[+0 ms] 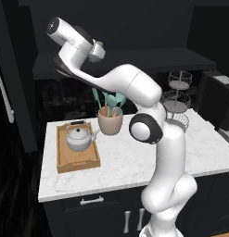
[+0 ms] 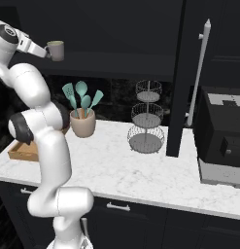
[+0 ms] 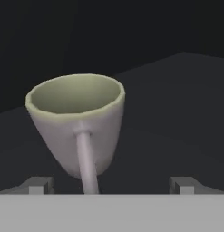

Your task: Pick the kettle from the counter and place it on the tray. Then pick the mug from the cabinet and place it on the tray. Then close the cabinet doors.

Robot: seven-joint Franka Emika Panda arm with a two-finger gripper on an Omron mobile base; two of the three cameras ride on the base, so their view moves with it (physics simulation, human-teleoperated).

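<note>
I see the mug (image 3: pixel 77 122) close in front of my hand camera: small, grey-white, pale green inside, upright on the dark shelf (image 3: pixel 177 113) of the cabinet (image 2: pixel 116 29), with its thin handle turned straight toward me. From the right base view the mug (image 2: pixel 56 50) stands at the shelf's left end, just beside the hand (image 2: pixel 47 51). Below the mug, on the marble bench (image 1: pixel 134 157), the kettle (image 1: pixel 79 138) already sits inside the wooden tray (image 1: pixel 76 162), squat and pale with a dark arched handle and its spout pointing toward the tan utensil pot (image 1: pixel 110 121) next to the tray, which holds teal utensils. Further along the bench from the mug, a three-tier wire stand (image 2: pixel 146 116) is near the open cabinet door (image 2: pixel 189 73) with its long silver bar handle (image 2: pixel 199 73), and a dark appliance (image 2: pixel 221 136) lies beyond that. Nothing stands between hand and mug. The hand's fingers (image 3: pixel 38 185) are spread fully apart, one to each side of the mug's handle, gripping nothing; I cannot tell whether they touch the mug.
</note>
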